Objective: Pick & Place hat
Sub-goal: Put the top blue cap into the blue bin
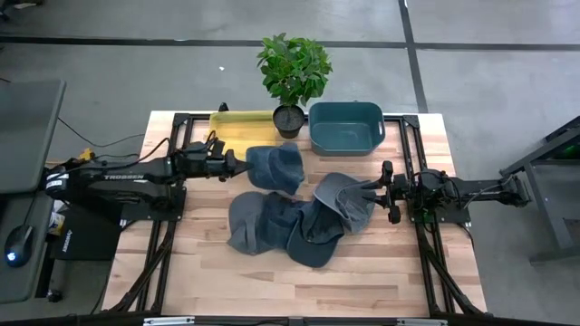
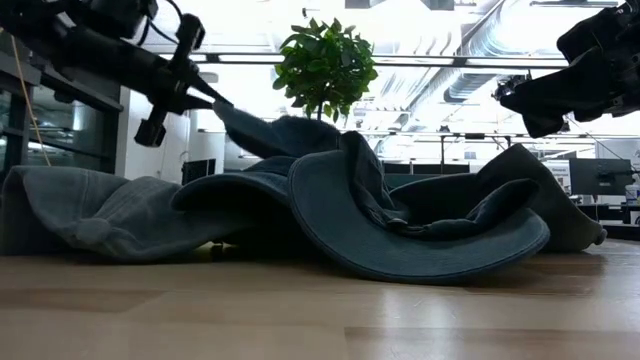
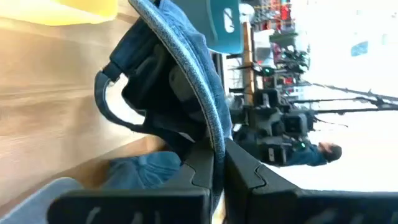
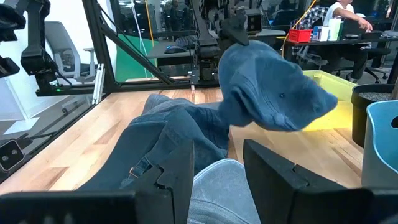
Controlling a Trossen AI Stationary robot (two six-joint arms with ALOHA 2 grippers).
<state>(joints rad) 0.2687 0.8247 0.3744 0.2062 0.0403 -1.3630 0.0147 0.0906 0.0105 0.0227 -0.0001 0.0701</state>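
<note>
Hat pinched by brim, lifted off pile.
High: left claw (image 1: 237, 166) clenched on hat (image 1: 275, 168) at 12 o'clock of hat pile (image 1: 294, 224), near yellow bin (image 1: 237, 123). Low: hat hangs clear of counter (image 2: 320, 310). Right wrist: right claw (image 4: 216, 163) parted, grasping nothing, waiting over pile.

A grey concrete floor (image 1: 471, 81) crossed by dark lines surrounds the wooden table (image 1: 381, 281). At the left stands a grey desk (image 1: 27, 118) with a mouse (image 1: 18, 244) beside it. The low view looks into a bright hall with ducts (image 2: 470, 75) and strip lights under the ceiling and monitors (image 2: 598, 176) on distant desks. The right wrist view shows an office chair (image 4: 59, 46), a green panel (image 4: 134, 59), and a seated person (image 4: 348, 15) at a cluttered desk with a red basket (image 4: 300, 35).
</note>
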